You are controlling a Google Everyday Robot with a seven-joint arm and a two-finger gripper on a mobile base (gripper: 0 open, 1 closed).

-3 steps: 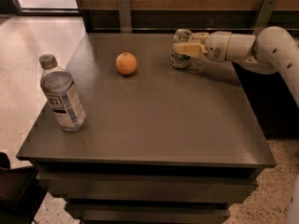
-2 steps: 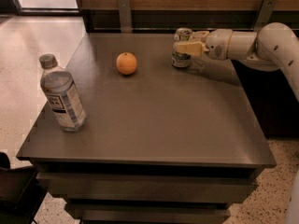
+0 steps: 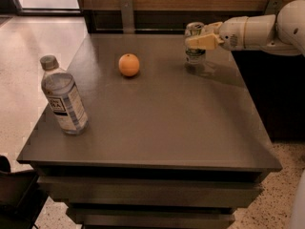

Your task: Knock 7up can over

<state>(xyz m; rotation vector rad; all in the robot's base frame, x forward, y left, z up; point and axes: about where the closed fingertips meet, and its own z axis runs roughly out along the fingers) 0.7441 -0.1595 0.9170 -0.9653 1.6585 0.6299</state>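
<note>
The 7up can (image 3: 194,55) stands upright near the far right of the dark table (image 3: 167,123). Its silver top shows, and its body is partly hidden by my fingers. My gripper (image 3: 198,41) reaches in from the right on a white arm and is shut on the can at mid-height. One yellowish finger (image 3: 204,42) lies across the can's front. The can seems to sit a little above the table, with a shadow under it.
An orange (image 3: 129,64) lies left of the can at the back middle. A clear water bottle (image 3: 64,99) with a grey cap stands at the front left edge. A wooden wall with metal brackets runs behind the table. Floor drops off on the left.
The can and my gripper have moved together slightly right and up from where the can stood. The orange and the bottle have not moved.
</note>
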